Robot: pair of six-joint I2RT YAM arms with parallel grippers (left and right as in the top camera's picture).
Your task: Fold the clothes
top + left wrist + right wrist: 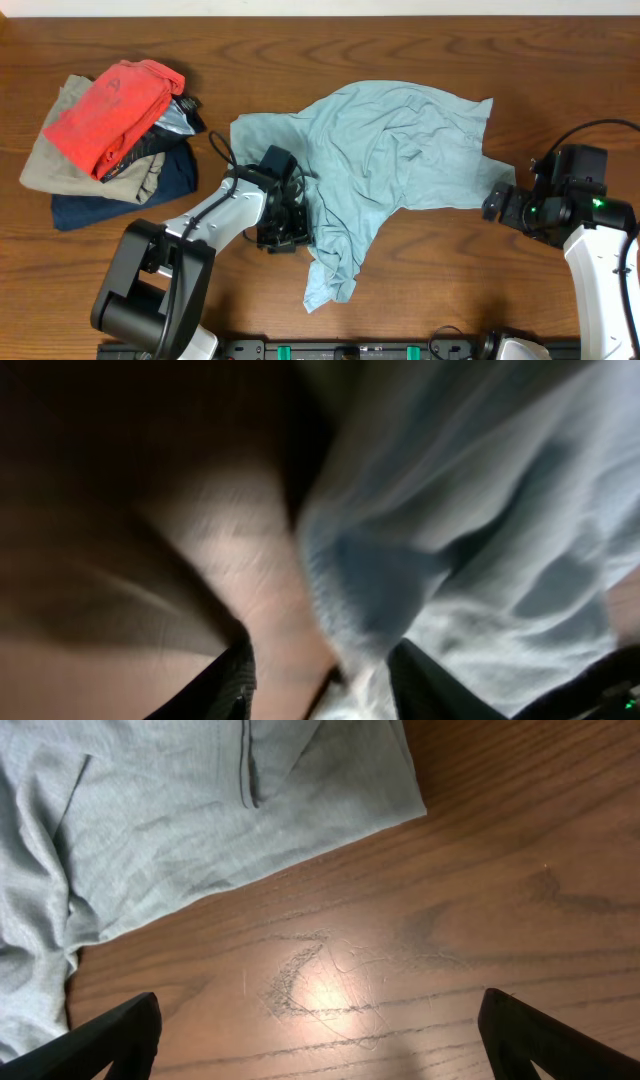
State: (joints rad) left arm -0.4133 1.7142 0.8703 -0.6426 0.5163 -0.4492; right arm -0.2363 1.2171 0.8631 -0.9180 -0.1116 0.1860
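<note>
Sprawling mid-table, pale blue shirt (400, 150) is all wrinkles; left gripper (322, 675) straddles its edge, grip unclear; right gripper (318, 1020) spread open.

A wooden table (420, 280) fills every view; a pale scuffed scratch mark (300, 975) lies on it between the right fingers (120, 1035), ahead of their tips; a coral-red folded garment (115, 110) tops a beige one (50, 160) and a navy one (120, 195), stacked well left of the left fingers (282, 238).
</note>
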